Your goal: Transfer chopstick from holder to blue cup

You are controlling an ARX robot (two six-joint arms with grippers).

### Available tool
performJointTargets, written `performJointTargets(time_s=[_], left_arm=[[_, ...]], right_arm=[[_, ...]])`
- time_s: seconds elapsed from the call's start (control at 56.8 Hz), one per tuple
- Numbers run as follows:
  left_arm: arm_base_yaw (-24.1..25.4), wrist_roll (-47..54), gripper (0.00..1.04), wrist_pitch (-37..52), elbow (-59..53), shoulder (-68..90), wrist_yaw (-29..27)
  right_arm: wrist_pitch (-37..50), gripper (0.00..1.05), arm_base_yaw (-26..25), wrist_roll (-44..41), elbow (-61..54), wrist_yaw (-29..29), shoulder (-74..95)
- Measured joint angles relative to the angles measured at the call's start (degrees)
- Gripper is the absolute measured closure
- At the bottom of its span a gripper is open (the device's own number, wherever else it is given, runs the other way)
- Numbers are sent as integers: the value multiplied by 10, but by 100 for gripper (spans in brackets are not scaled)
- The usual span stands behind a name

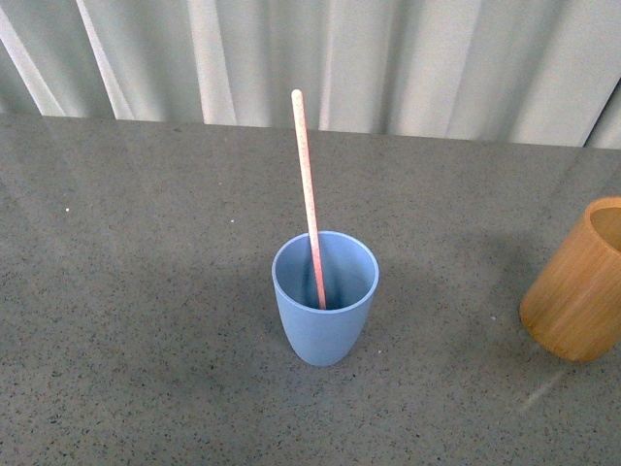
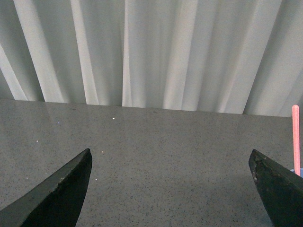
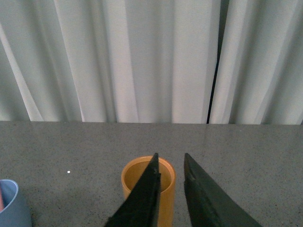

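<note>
The blue cup (image 1: 325, 296) stands upright in the middle of the grey table. One pinkish-red chopstick (image 1: 308, 194) stands in it, leaning toward the back left. The tan-orange holder (image 1: 579, 282) stands at the right edge, partly cut off. Neither arm shows in the front view. In the left wrist view my left gripper (image 2: 170, 158) is open and empty over bare table, with the chopstick (image 2: 296, 139) at the frame's edge. In the right wrist view my right gripper (image 3: 170, 163) is shut and empty, in front of the holder (image 3: 135, 182), whose inside looks empty. The blue cup (image 3: 12, 205) shows at the corner.
The grey speckled table (image 1: 146, 291) runs back to a pale pleated curtain (image 1: 388, 58). A dark vertical gap in the curtain (image 3: 215, 71) shows in the right wrist view.
</note>
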Motion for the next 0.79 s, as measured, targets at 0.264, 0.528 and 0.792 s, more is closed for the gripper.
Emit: performJointTargets(time_s=[0.264,0.528,0.792], left_arm=[[0,0,7,0,0,0,0],[0,0,7,0,0,0,0],[0,0,7,0,0,0,0]], right_arm=[[0,22,0,0,0,0,0],[0,10,0,0,0,0,0],[0,10,0,0,0,0,0]])
